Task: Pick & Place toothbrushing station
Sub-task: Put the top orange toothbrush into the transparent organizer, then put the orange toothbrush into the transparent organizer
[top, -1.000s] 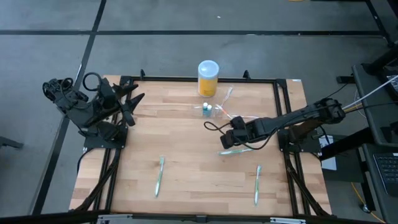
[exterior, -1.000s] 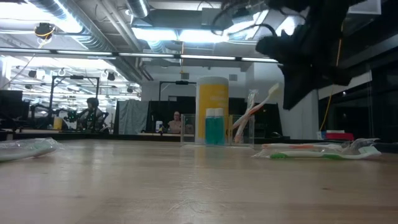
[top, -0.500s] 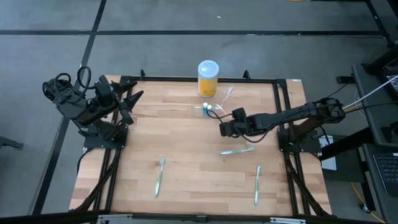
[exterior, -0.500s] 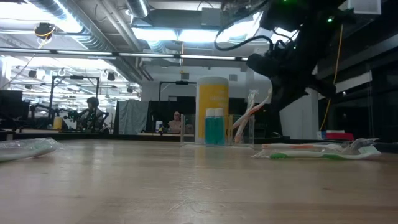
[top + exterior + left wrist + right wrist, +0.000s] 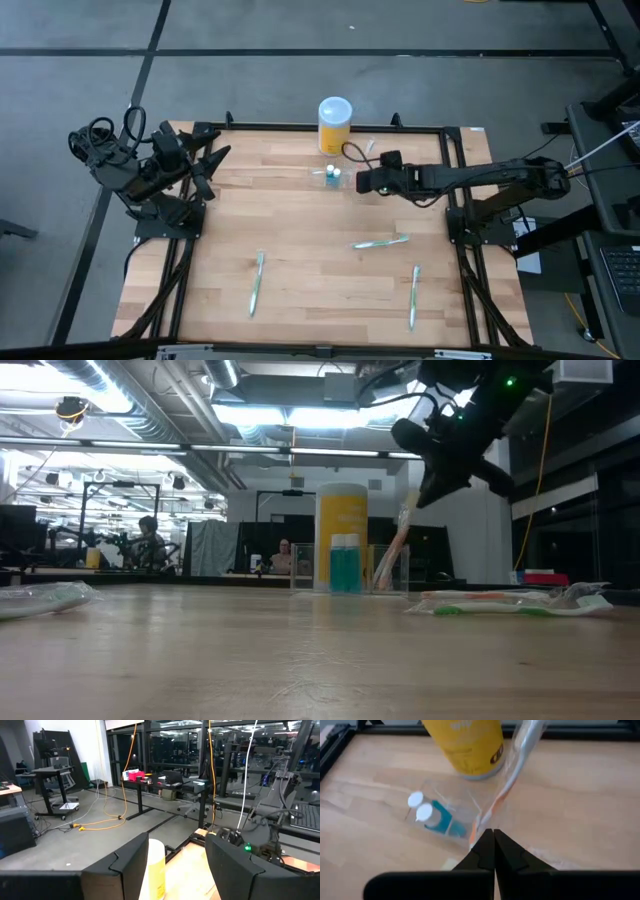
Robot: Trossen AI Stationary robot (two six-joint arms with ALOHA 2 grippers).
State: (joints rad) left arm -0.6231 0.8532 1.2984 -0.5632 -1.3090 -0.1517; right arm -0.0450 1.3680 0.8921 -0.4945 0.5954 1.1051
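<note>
The toothbrushing station is a clear holder standing on the wood in front of the yellow white-lidded container. It holds two teal tubes with white caps. A wrapped orange-white toothbrush leans in it. My right gripper is shut and hangs just to the holder's right, above the table, its tips near that toothbrush. My left gripper waits open and level at the far left, holding nothing. My right gripper's shut fingertips come slanting down from the table's right, close beside the wrapped toothbrush that leans in the holder. I cannot tell whether they touch it.
Four wrapped toothbrushes lie flat on the wood: one mid-table, one near the front left, one near the front right, one just right of the holder. A black frame runs along the table's edges.
My right gripper, shut throughout, has gone from over the mid-table toothbrush toward the far edge and up, to the holder's right side, and has turned. The toothbrush in the holder now stands more upright than before, its top shifted toward the table's left.
</note>
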